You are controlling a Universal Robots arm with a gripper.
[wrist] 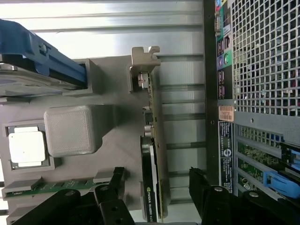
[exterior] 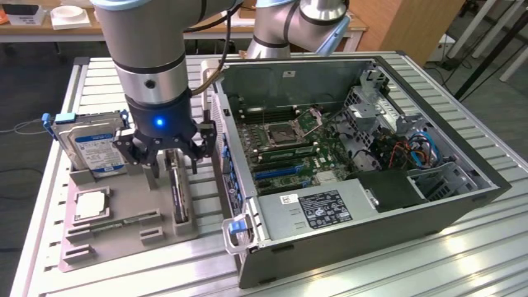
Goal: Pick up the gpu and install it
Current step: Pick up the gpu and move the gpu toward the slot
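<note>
Grey steel computer case (exterior: 371, 247), side open, fills the exterior view's right. Beside it, a grey moulded parts tray (exterior: 107, 250) holds the thin green-brown gpu card (wrist: 158, 126) upright on edge. The black gripper (exterior: 173, 168) straddles it, fingers wide and not touching. The card is probably light, stiff and fragile, best pinched across its flat faces.

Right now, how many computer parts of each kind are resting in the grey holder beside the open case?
hard drive: 1
CPU chip: 1
gpu: 1
memory stick: 1
Total: 4
</note>
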